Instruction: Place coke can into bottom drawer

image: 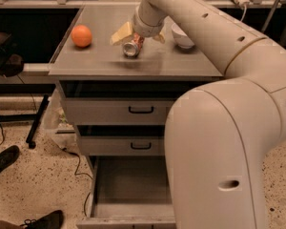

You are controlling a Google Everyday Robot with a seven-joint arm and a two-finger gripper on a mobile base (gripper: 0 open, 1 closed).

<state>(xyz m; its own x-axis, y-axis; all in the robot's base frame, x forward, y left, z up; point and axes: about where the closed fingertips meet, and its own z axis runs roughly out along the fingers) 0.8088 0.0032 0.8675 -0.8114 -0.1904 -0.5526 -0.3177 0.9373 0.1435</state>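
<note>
The coke can (132, 46), red and white with its silver end towards the camera, is tilted between the pale yellow fingers (121, 33) of my gripper (136, 38). It is resting on the cabinet top (105, 63), and its shadow lies below it. The gripper is open around the can near the middle of the top. The bottom drawer (128, 182) is pulled open at the foot of the cabinet, and the part of its grey tray that shows is bare. My arm's large elbow (219, 151) hides the drawer's right part.
An orange (81, 36) lies at the left of the cabinet top and a white bowl (182, 35) at the back right. The two upper drawers with black handles (141, 110) stand slightly ajar. A person's shoes (5, 159) are on the floor at the left.
</note>
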